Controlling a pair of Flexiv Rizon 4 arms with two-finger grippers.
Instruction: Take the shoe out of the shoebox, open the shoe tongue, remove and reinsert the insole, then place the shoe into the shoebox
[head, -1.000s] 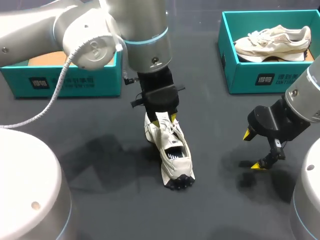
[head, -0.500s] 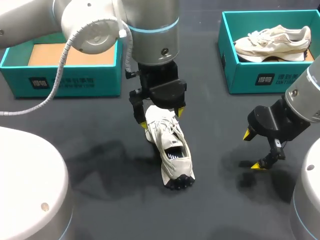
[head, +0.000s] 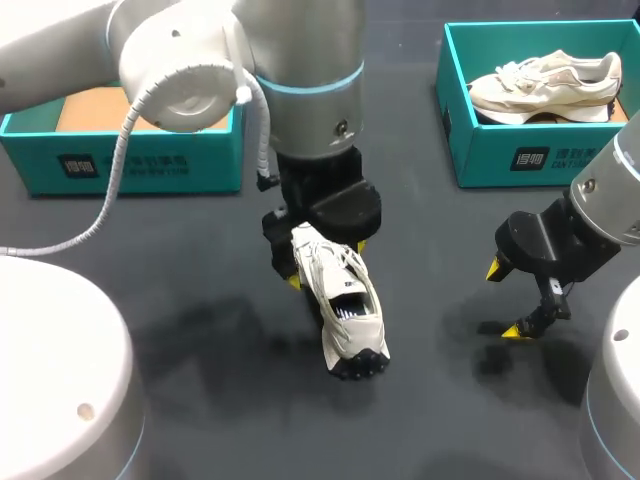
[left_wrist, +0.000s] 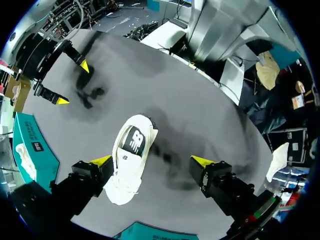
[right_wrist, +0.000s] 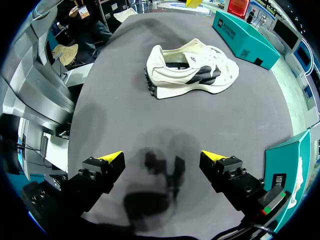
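Surroundings on my feed: a room with equipment, and the table (head: 220, 420), with a dark grey, matte, plain top. I see soft, blurry shadows (head: 500, 350) overlapping on it. Light is even, no glare.

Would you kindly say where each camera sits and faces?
Head view: above and behind, looking down on the dark table; both arms show.
Left wrist view: on that wrist, facing down past the open left end effector.
Right wrist view: on that wrist, facing down past the open right end effector.
Shared: all show the white fabric sneaker.
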